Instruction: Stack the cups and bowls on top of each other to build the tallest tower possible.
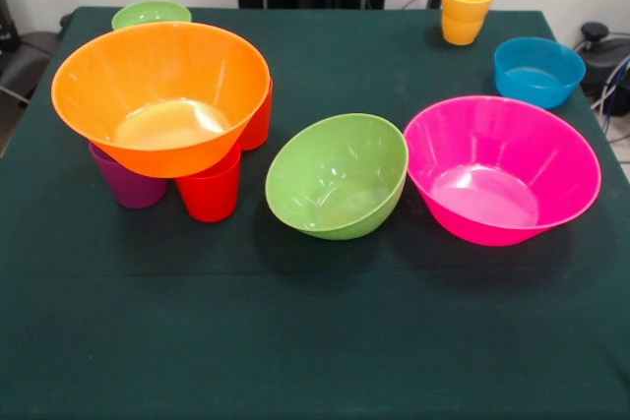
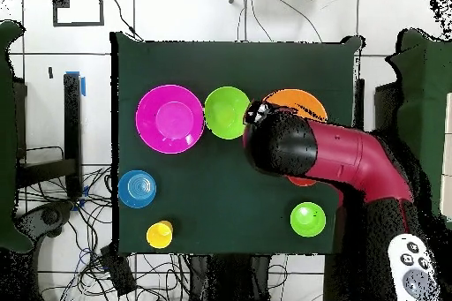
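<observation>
Resting on three upright cups, one purple (image 1: 128,184) and two red (image 1: 211,192), the large orange bowl (image 1: 162,95) sits at the table's (image 1: 315,341) left in the front view. Light green bowl (image 1: 338,176) tilts beside pink bowl (image 1: 502,169). The claw beneath the arm (image 2: 318,152) is wide open.

Front camera faces table (image 1: 315,341); overhead looks straight down.
</observation>
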You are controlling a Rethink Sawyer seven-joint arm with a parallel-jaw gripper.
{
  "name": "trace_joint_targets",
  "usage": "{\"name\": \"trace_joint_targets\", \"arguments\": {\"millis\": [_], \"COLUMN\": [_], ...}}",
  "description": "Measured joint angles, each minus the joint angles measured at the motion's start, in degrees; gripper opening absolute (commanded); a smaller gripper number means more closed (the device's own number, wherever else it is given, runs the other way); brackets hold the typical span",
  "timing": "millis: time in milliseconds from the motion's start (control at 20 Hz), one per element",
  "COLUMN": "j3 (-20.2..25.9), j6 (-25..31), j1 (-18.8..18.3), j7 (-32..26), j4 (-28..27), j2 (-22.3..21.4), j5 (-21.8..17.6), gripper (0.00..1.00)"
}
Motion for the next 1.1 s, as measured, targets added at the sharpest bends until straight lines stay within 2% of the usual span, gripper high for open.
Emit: {"name": "trace_joint_targets", "arguments": {"millis": [400, 1100], "j3": [-1.4, -5.4], "j6": [-0.9, -1.5], "j1": [0.5, 6.5], "j7": [0.0, 0.0], "j4": [0.0, 0.0], "j2": [0.0, 0.0], "j5": [0.8, 3.0], "gripper": [1.0, 1.0]}}
